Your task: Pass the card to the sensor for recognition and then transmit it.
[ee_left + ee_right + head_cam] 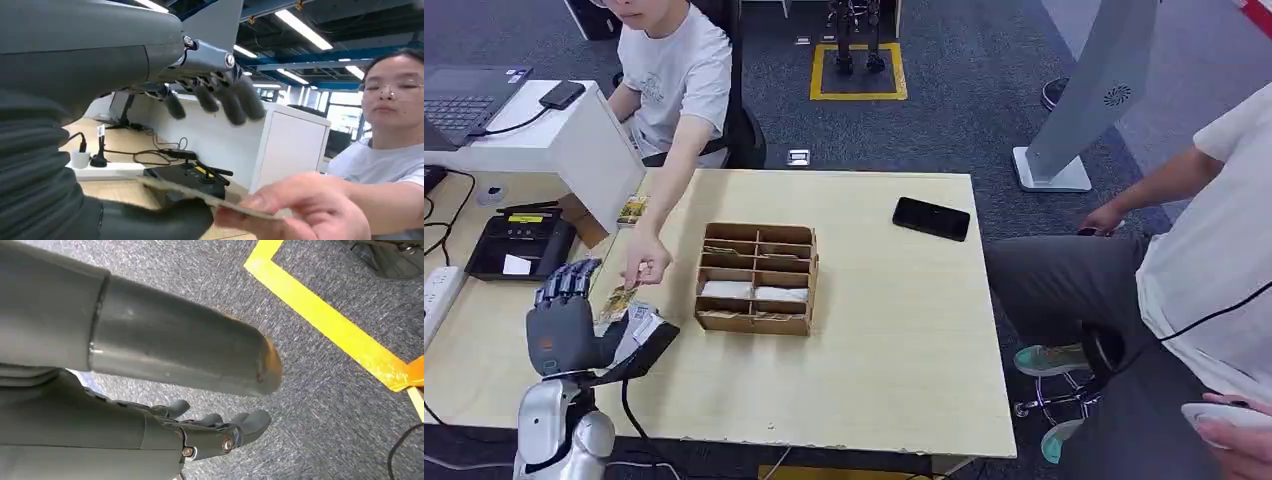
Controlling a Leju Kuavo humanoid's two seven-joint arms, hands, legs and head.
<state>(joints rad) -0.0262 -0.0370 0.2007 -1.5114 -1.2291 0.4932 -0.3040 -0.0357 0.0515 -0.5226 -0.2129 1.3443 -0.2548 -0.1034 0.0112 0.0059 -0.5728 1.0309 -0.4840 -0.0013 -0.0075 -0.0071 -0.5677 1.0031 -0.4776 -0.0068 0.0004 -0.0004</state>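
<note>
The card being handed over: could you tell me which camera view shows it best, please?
The left wrist view: the card lies edge-on between the person's hand and the left hand. The head view shows it small; the right wrist view shows carpet.

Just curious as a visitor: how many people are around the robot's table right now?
2. One person in a white T-shirt sits behind the light wooden table, holding a card at the robot's left hand. Another person in a white shirt sits at the right. Others may be outside the pictures.

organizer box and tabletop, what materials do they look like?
Organizer box: looks like brown corrugated cardboard, matte, with thin slotted dividers and raw-looking edges. Table: pale wood-grain surface, likely laminate over board, low sheen; a chipped front edge hints at that, not certain.
</note>
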